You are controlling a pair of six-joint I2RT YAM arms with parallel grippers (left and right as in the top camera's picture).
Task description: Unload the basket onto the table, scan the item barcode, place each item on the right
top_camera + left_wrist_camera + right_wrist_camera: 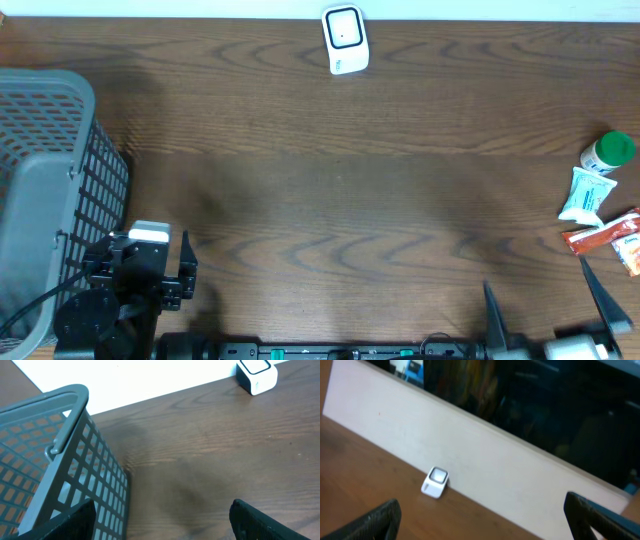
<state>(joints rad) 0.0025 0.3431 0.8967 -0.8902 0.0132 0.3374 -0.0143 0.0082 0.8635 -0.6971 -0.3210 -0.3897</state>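
A white barcode scanner stands at the table's far edge, and both wrist views also show it, the scanner at top right and the scanner by the pale wall. The items lie at the right edge: a green-capped bottle, a white packet and a red packet. My left gripper is open at the near left beside the basket, with nothing between its fingers. My right gripper is open wide at the near right, empty, and sits short of the items.
A grey mesh basket fills the left side, its wall close to my left finger. Bare wooden tabletop spans the middle. A pale wall rises behind the scanner.
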